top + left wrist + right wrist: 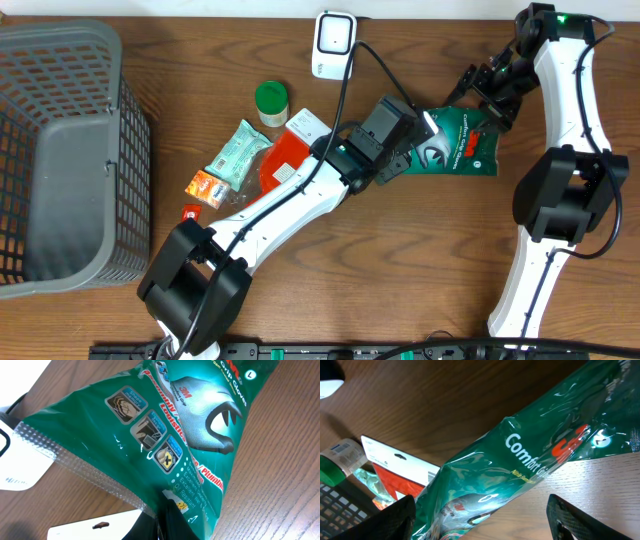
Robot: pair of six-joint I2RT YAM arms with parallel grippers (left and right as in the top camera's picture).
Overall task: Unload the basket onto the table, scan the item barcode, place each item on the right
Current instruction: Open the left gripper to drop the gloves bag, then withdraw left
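The pack (455, 145) is right of centre in the overhead view. It looks light, soft and glossy, so it may bend or slip; the flat sealed edge is the safest hold. The left gripper (172, 517) is clamped on that edge. The right gripper (485, 520) stands apart, the pack between its fingers. No barcode is visible; it is probably on the hidden side.

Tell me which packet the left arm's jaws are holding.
The dark green glove bag, right of the rest, pinched at its edge by the left gripper. The mint packet, red card pack and orange packet lie loose on the table.
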